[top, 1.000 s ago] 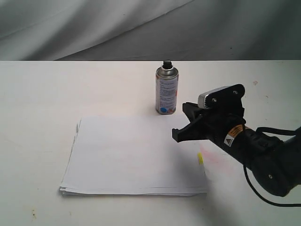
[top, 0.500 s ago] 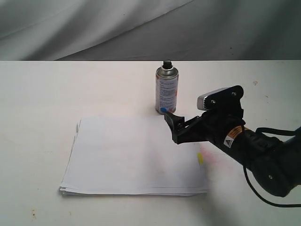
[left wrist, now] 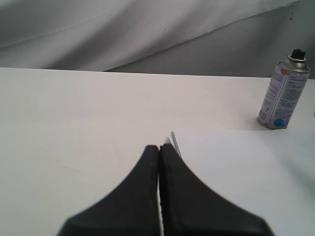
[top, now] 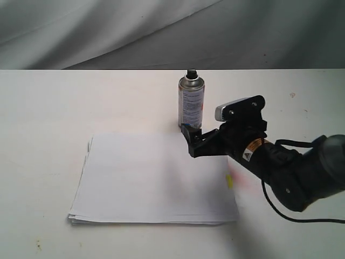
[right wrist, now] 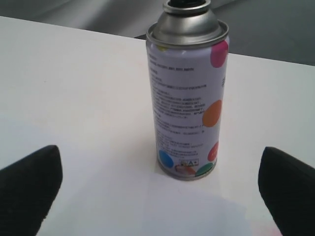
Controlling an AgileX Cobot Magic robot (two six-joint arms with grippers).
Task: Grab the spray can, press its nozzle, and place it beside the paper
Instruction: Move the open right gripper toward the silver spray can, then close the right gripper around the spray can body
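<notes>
Spray can (top: 191, 102) stands upright on the counter (top: 54, 108), just past the far edge of the paper (top: 145, 178), near its far right corner. Right tool (top: 190, 140) is spread wide, low over the paper's far right part and aimed at the can's base. In the right wrist view the can sits centred in the gap, with both fingers (right wrist: 32, 184) well clear of it on either side and no contact. In the exterior view the far fingertip overlaps the can's foot, so its depth there can't be judged.

Left tool (left wrist: 158, 147) is pinched closed and holds nothing, its tips next to the far left corner of the paper. Its height over the counter is unclear, and it is out of the exterior view.

Nozzle (top: 191, 72) is a small black stub on top of the can. It is cropped by the frame edge in the right wrist view, where only the dark rim opening shows. Label text is too small to read. Whether the can base touches the paper edge can't be told. The right arm covers part of the paper's right edge, and the yellow tab (top: 229, 182) shows just below the arm.

Bare counter lies left of and behind the can, up to the far edge against the grey cloth (top: 161, 32).
</notes>
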